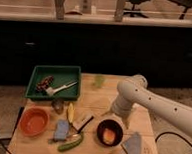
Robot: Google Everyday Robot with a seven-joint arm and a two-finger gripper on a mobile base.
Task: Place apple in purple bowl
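The apple point(108, 136) lies inside the purple bowl point(100, 128), orange-red with a paler yellow side, resting on the bowl's floor. The bowl stands on the table point(98, 99) near the front edge, right of the middle. The white arm point(157, 104) reaches in from the right, bends at a rounded elbow and turns down toward the bowl. The gripper point(117, 115) hangs at the bowl's far rim, just above and behind it, apart from the apple. The gripper is open. At the table's far left sits a green tray point(55, 68) holding a dark clump point(44, 83) and a white utensil point(61, 88). A pale green cup point(98, 80) stands upright just right of the tray. The orange bowl point(23, 121) sits at the front left, well apart from the purple one. Between the two bowls lie a blue sponge point(61, 130), a yellow item point(70, 112), a small grey object point(58, 106) and a dark bar point(85, 123). A cucumber point(70, 143) lies at an angle by the front edge, near the sponge. A grey-blue cloth point(134, 147) lies at the front right corner, just beside the purple bowl.
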